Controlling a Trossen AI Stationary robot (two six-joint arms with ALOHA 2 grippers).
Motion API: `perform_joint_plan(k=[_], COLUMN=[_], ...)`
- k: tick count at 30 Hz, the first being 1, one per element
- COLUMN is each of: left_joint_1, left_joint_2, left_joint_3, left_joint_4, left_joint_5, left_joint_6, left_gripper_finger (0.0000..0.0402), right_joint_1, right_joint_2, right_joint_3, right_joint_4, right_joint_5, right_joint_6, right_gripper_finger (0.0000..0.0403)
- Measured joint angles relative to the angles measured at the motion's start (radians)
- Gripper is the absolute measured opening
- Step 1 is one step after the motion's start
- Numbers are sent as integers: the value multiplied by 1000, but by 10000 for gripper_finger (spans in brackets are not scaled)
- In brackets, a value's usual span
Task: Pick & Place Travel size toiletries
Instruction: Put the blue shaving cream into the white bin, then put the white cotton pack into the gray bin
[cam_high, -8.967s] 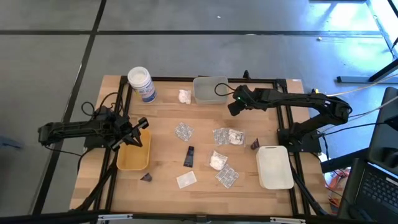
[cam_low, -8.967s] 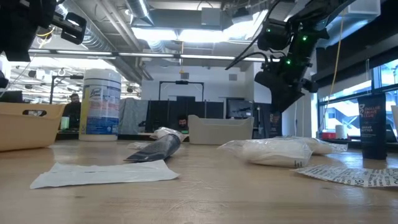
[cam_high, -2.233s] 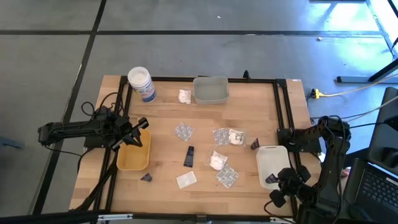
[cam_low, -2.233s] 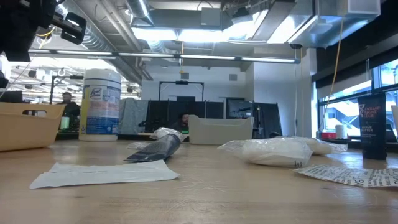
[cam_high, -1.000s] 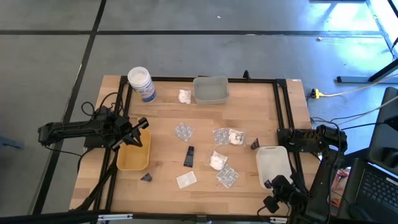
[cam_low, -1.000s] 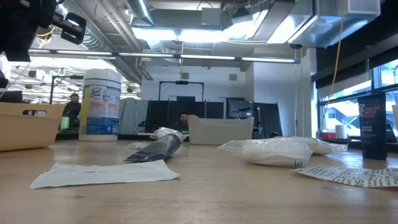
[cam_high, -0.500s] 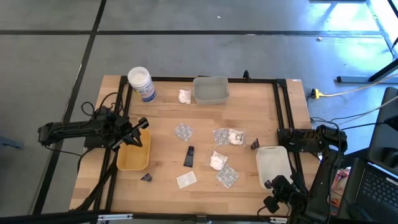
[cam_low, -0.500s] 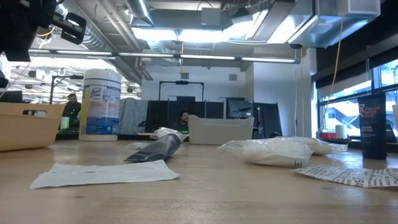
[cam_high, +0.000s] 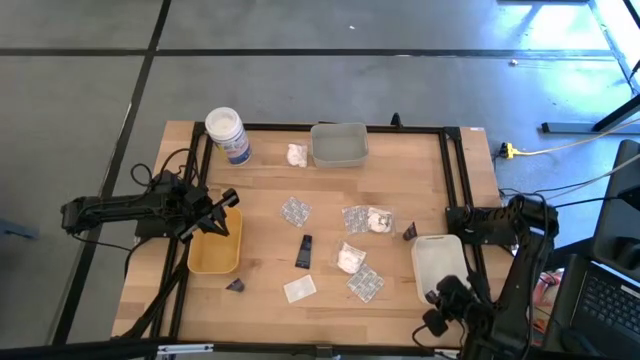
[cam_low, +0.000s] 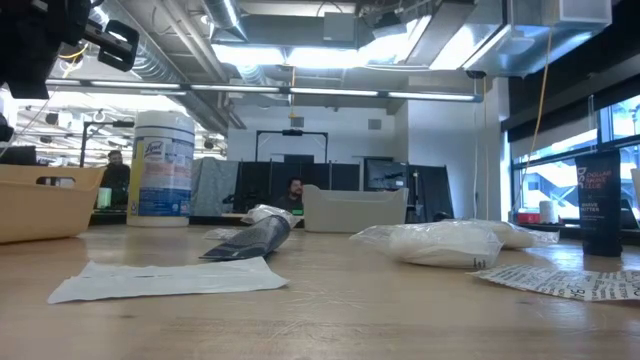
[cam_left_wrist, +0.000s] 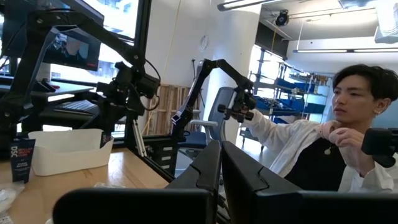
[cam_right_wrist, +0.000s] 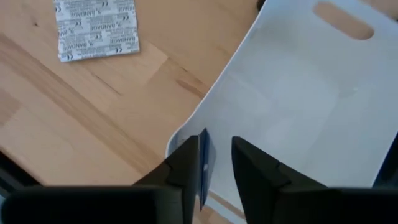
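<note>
1. Right gripper (cam_high: 441, 303) hangs over the near corner of the white tray (cam_high: 441, 255). Right wrist view shows its fingers (cam_right_wrist: 186, 163) a little apart, tray floor visible between them. A thin blue sliver lies along one finger; we can't tell what it is.
2. Left gripper (cam_high: 218, 213) sits above the far rim of the yellow tray (cam_high: 212, 262), fingers (cam_left_wrist: 208, 168) pressed nearly together, holding nothing.
3. The toiletries lie mid-table, btwn the trays: dark tube (cam_high: 304, 251), flat sachet (cam_high: 299, 289), lumpy white packet (cam_high: 348, 258), blister packs (cam_high: 365, 284).
4. One dark wedge (cam_high: 408, 232) rests just beside the white tray's far corner. Another white packet (cam_high: 296, 154) lies next to the clear tray (cam_high: 339, 146).
</note>
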Motion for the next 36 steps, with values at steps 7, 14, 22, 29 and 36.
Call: perform_joint_plan(k=[7, 14, 22, 29, 36], left_joint_1=[0, 0, 0, 0, 0], left_joint_2=[0, 0, 0, 0, 0], left_joint_3=[0, 0, 0, 0, 0], left_joint_4=[0, 0, 0, 0, 0], left_joint_5=[0, 0, 0, 0, 0], left_joint_6=[0, 0, 0, 0, 0], left_gripper_finger=[12, 13, 11, 11, 13], right_joint_1=[-45, -151, -336, -545, -783], right_joint_2=[-28, -108, -214, -287, -351], right_joint_3=[0, 0, 0, 0, 0], right_joint_4=[-70, -104, -104, -103, -40], right_joint_5=[71, 155, 225, 238, 207], right_joint_6=[-44, -135, -346, -540, -767], right_gripper_finger=[134, 135, 110, 106, 118])
